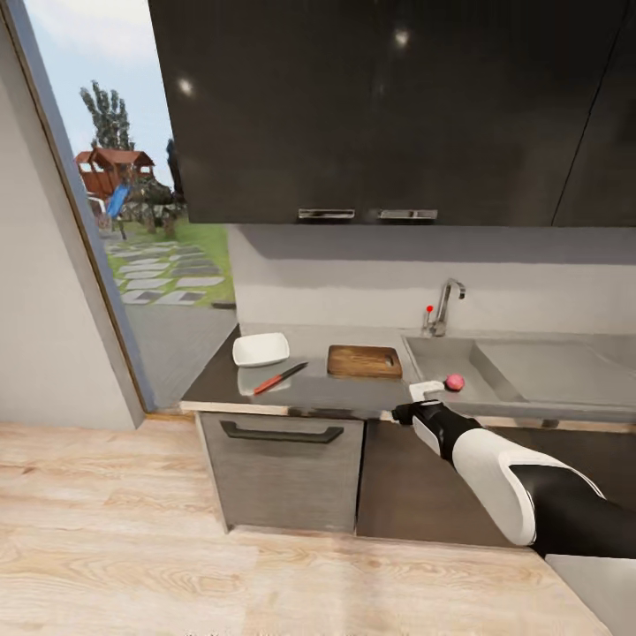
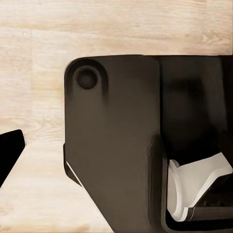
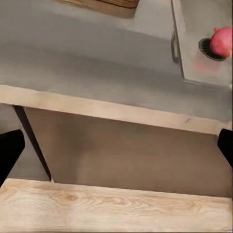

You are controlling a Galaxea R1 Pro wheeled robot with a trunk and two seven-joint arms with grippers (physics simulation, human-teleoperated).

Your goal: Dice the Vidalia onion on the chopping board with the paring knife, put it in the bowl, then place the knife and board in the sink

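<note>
Looking across the head view from left to right, a tall window (image 1: 132,203) is showing a garden outside, and the white bowl (image 1: 261,350) is sitting at the left end of the grey tabletop (image 1: 336,389). The paring knife (image 1: 280,378) is lying just in front of the bowl, red handle toward the front edge. The chopping board (image 1: 364,360) is lying flat further right, apart from the knife. The sink (image 1: 442,362) is following, with its chrome faucet (image 1: 444,307) at the back wall and the drainboard (image 1: 556,362) beyond. The Vidalia onion (image 1: 454,382), rendered pink, is resting in the basin near the front wall.

The right gripper (image 1: 427,389) is reaching over the front edge of the tabletop, just left of the onion and not gripping it. In the right wrist view its dark fingertips (image 3: 9,153) are sitting at opposite edges, so the jaws are standing wide. This view is also showing the onion over the round drain (image 3: 208,50), a detail the head view is not resolving, plus a corner of the board.

The left wrist view is showing light wood floor (image 2: 97,29) and the robot's dark base (image 2: 116,145); one dark fingertip is entering at the edge, and the state of the left jaws cannot be told.

Dark upper cabinets (image 1: 389,106) are hanging above the tabletop.
</note>
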